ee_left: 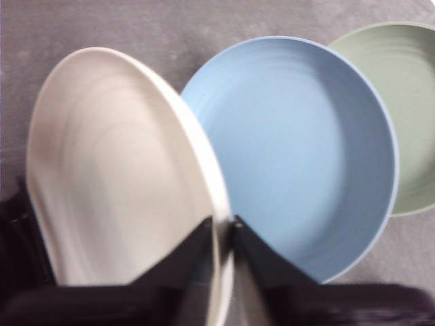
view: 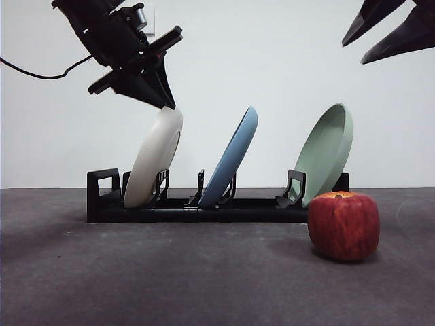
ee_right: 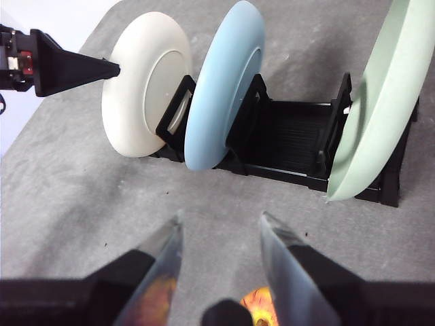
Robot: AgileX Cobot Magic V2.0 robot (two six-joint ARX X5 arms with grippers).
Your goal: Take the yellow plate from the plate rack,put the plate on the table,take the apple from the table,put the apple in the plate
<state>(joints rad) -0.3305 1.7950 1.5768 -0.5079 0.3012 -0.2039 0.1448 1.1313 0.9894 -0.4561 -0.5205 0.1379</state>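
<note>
The table (view: 136, 285) was dark grey and slightly rough. The plate rack (view: 204, 207) stood directly on it. The apple (view: 344, 225) sat on the table just in front of the rack's green-plate end.

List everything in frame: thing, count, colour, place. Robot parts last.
yellow plate: 1, cream, leaning in the plate rack's slot nearest the handle end
light blue plate: 1, light blue, leaning in the middle slot
pale green plate: 1, pale green, leaning in the slot at the far end from the handle
plate rack: 1, black, on the table
apple: 1, red, on the table in front of the rack's green-plate end
table: 1, dark grey
left claw: 1, black, on the cream plate's top rim
right claw: 1, black, open, raised above the apple
</note>
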